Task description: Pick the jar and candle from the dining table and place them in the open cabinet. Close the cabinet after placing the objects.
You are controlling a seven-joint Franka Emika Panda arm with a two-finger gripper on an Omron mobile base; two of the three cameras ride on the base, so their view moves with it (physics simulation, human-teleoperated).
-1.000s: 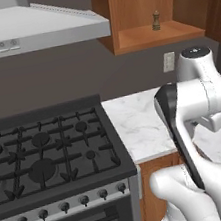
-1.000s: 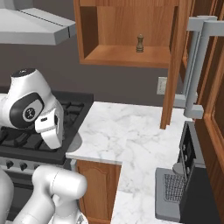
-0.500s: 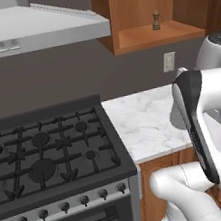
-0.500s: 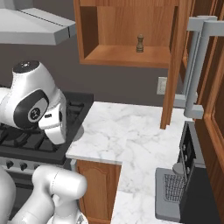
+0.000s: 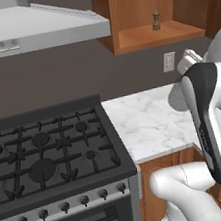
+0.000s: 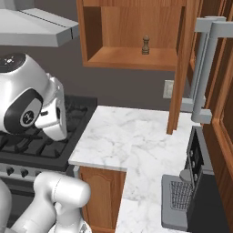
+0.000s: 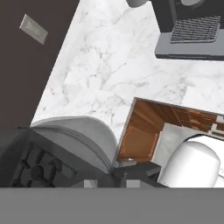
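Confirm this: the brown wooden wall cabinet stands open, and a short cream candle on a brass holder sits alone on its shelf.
Not quite. The brown wooden wall cabinet stands open, but the lone item on its shelf is a small dark pepper-mill figure, not a candle. The right base view shows it plainly.

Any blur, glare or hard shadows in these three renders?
Left base view: sharp, flat lighting, soft shadow under the hood. Right base view: crisp, no glare on the marble counter; the open cabinet is evenly lit inside. Hand view: rolled, and the counter looks slightly soft, no highlights.
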